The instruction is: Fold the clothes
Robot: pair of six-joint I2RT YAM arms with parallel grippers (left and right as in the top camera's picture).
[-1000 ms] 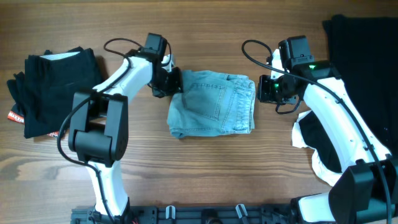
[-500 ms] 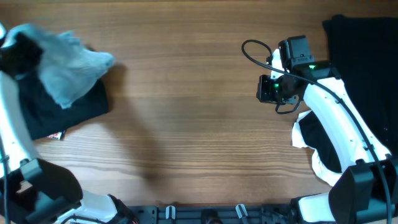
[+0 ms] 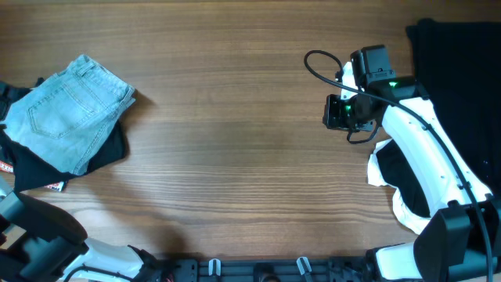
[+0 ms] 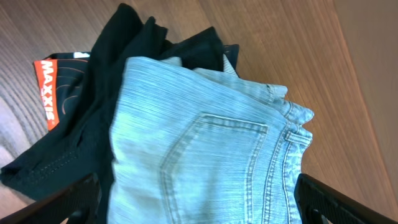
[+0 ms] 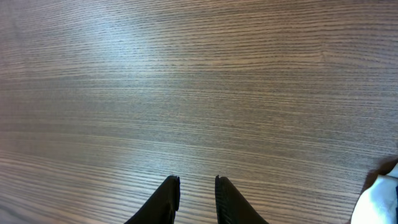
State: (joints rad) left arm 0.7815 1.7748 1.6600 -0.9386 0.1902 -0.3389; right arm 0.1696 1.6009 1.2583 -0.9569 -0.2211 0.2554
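— How's the surface?
— Brown, straight-grained wooden tabletop (image 3: pixel 235 157); I see folded pale denim shorts (image 3: pixel 66 113), stitched pocket up, atop crumpled black garments (image 3: pixel 102 153) at its left edge.
— Grippers?
— Left gripper (image 4: pixel 199 208) spread wide above the shorts, empty; right gripper (image 5: pixel 198 190) nearly closed on nothing.

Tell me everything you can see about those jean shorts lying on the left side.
The denim shorts are pale, faded blue cotton, folded into a compact bundle with a stitched back pocket, seams and waistband facing up. They lie flat near the left end of the wooden table, resting on a pile of black garments, with an orange MAXXIS tag showing beside them. The left tool is open over them, holding nothing.
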